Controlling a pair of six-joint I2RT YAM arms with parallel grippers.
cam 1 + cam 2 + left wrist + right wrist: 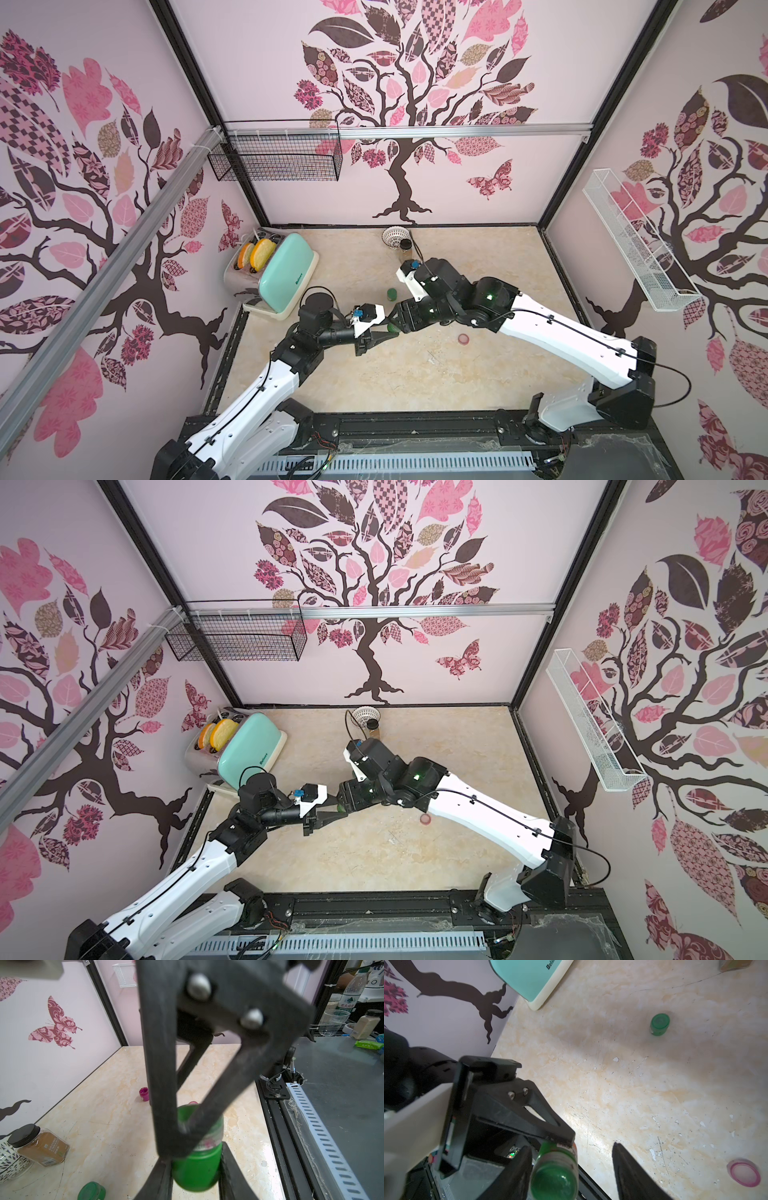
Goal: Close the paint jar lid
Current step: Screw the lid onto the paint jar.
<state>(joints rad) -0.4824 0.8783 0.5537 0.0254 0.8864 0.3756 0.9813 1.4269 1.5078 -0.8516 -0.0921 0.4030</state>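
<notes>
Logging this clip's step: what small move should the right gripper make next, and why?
Probably back the right gripper straight off: its jaws stand open around the green lid, which looks seated on the paint jar the left gripper clamps.

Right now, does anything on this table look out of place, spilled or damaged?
A loose round pink lid lies on the marble-pattern tabletop, apart from the small magenta paint jar, which seems uncapped. The tabletop also shows scratches and white chips. Nothing looks spilled.
</notes>
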